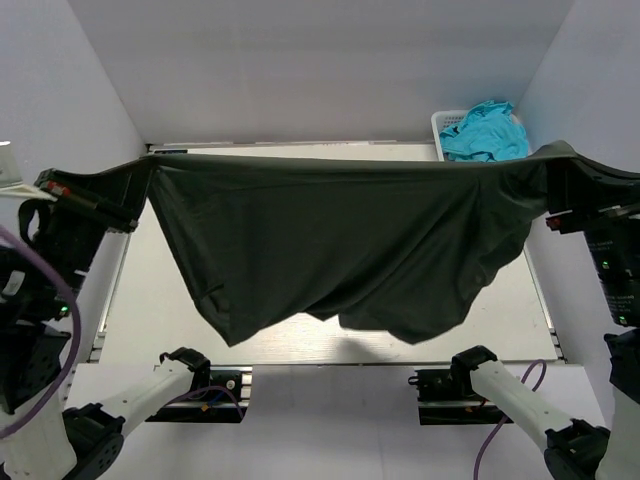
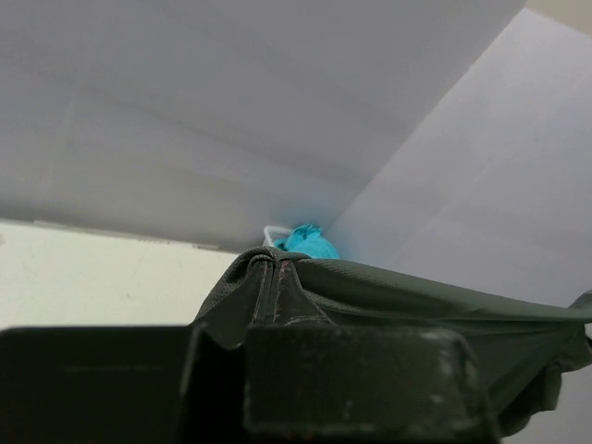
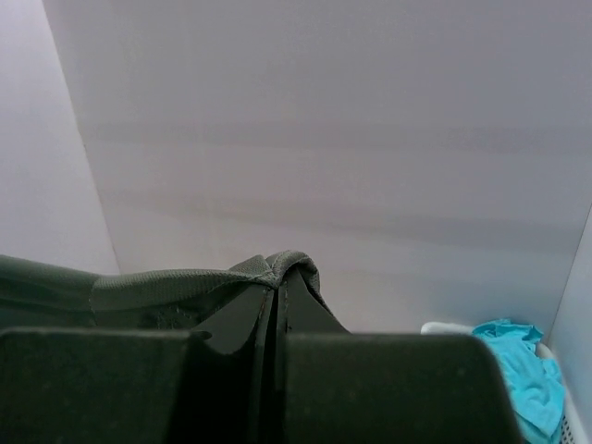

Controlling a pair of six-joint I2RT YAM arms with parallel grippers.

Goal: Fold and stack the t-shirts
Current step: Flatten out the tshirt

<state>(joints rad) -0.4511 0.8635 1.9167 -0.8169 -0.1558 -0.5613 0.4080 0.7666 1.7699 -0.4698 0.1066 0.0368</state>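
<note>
I've got the dark charcoal-grey soft cloth t-shirt [image 1: 330, 250] strung btwn both arms. The fabric is matte w/ a fine knit. Its top edge is pulled into a near-straight taut line from one gripper to the other, while the lower part sags in loose, uneven curved folds above the pale tabletop [image 1: 160, 310]. Can't tell whether the lowest fold touches it.

The left gripper [image 2: 277, 277] has its jaws pinched right together on one end of that edge. On the wrist cam a stitched seam is bunched up out of the gap and the cloth runs off to its right.

The right gripper [image 3: 276, 287] is squeezed tight on the opposite end, w/ a small ridge of hem folded over its tips.

Beyond the right gripper, slightly inward, sits a white plastic lattice basket [image 1: 442, 125] w/ a crumpled turquoise cloth tee [image 1: 485, 132] heaped in it, well apart from the left gripper.
</note>
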